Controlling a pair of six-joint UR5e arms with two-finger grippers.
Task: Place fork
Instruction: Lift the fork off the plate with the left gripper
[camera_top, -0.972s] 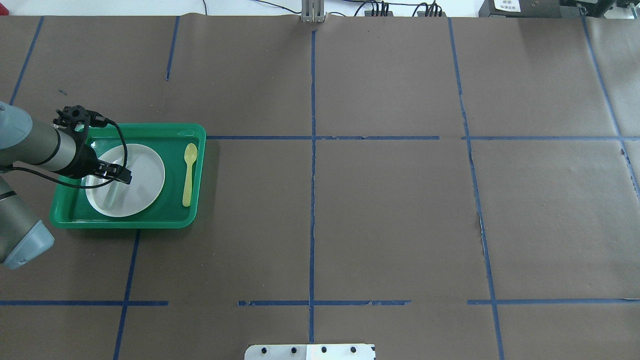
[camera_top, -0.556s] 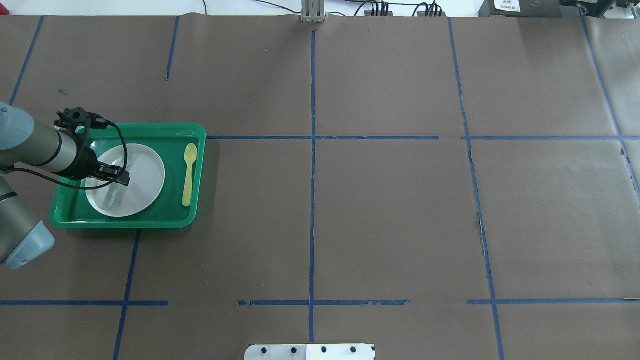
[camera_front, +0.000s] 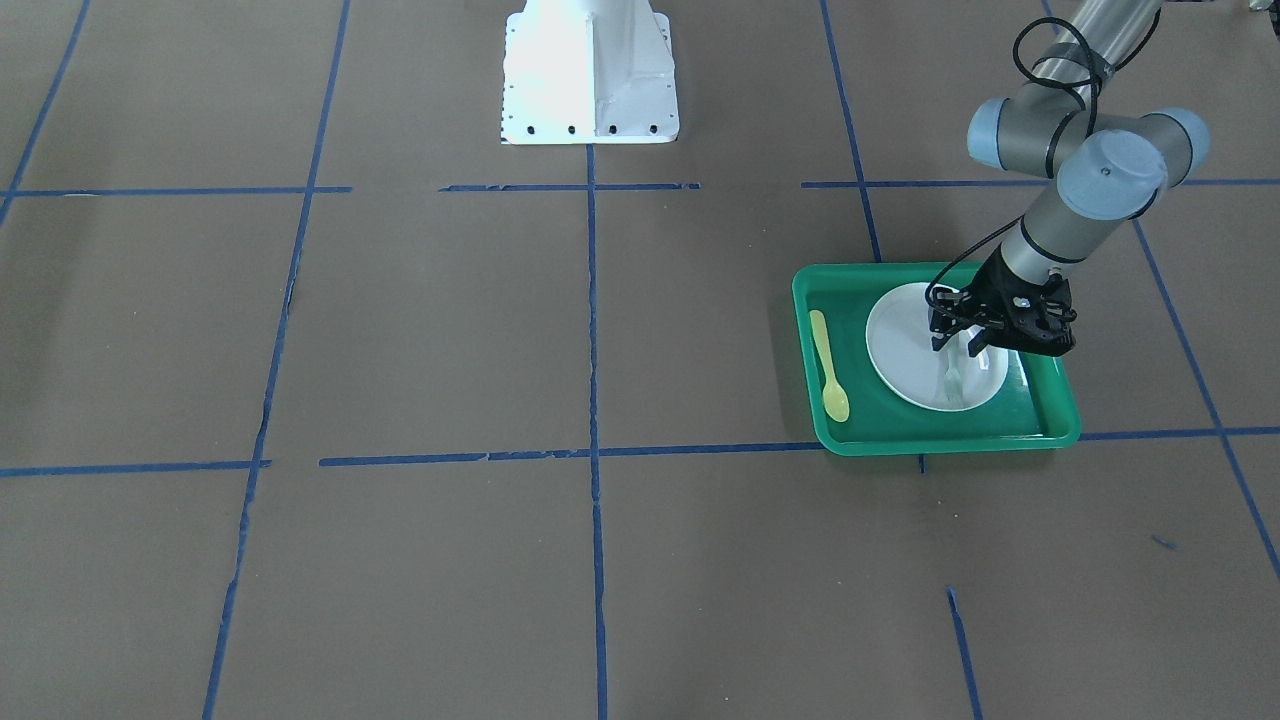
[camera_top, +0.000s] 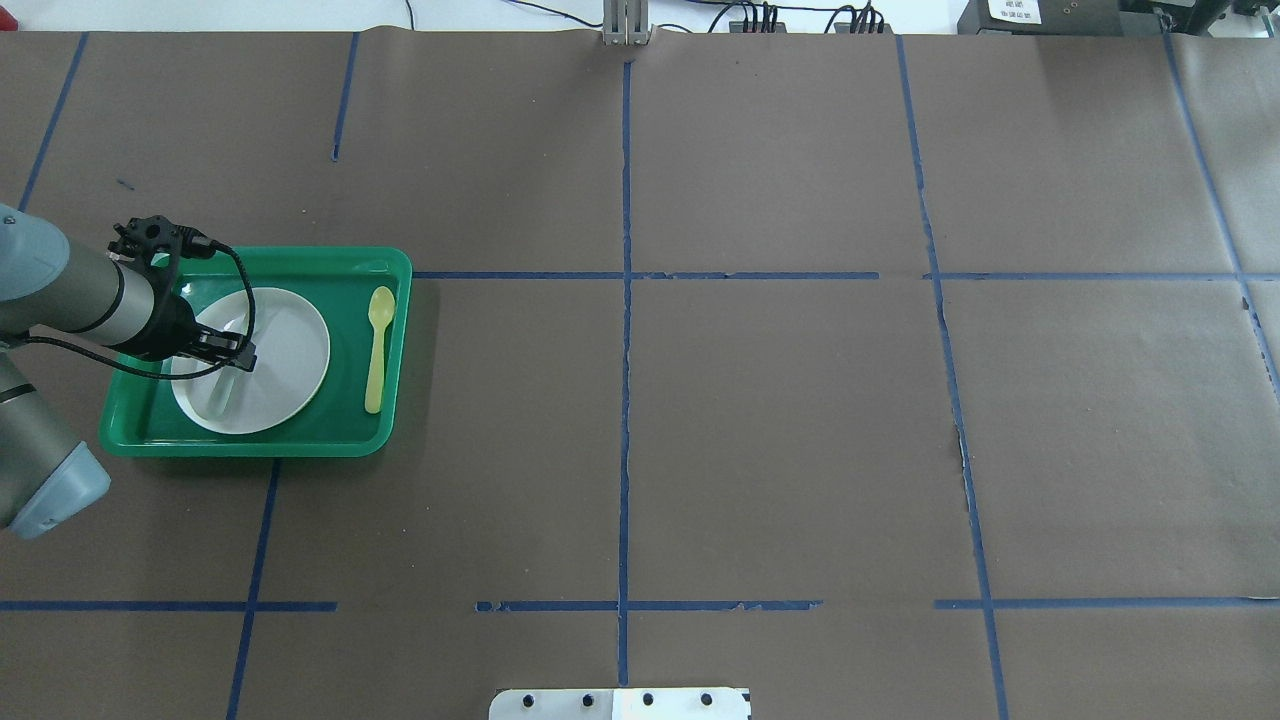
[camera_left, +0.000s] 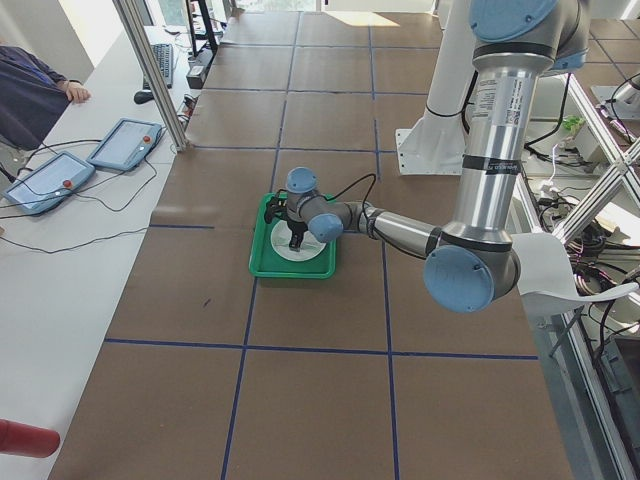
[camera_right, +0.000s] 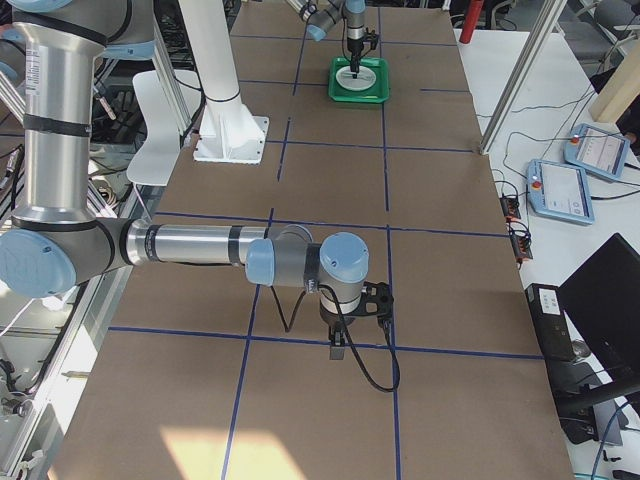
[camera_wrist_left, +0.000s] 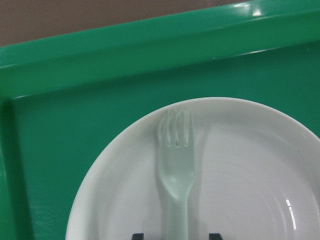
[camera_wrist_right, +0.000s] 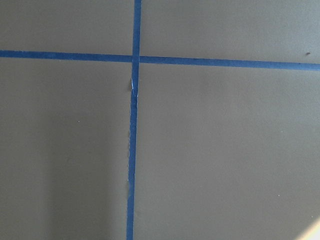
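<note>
Overhead exterior: the left gripper (camera_top: 240, 358) hangs over the left half of a round white plate (camera_top: 295, 345) that is smooth, glossy and shallow. The fingers are half open and closing on the fork; they do not grip it yet. The fork (camera_top: 223, 390) lies flat on the plate directly under the gripper, its handle pointing toward the robot. The plate sits in a rectangular green plastic tray (camera_top: 300, 447) with rounded corners and a raised lip. Right of the gripper, clear of the plate, a yellow plastic spoon (camera_top: 377, 345) lies on the tray floor.

Left wrist view: the fork (camera_wrist_left: 176, 160) is pale whitish-grey and translucent, with short tines. Its handle passes between the dark fingertips (camera_wrist_left: 137, 235) with a gap on each side.

The right gripper (camera_right: 337, 350) hangs over brown paper; I cannot tell whether it is spread or clenched.
</note>
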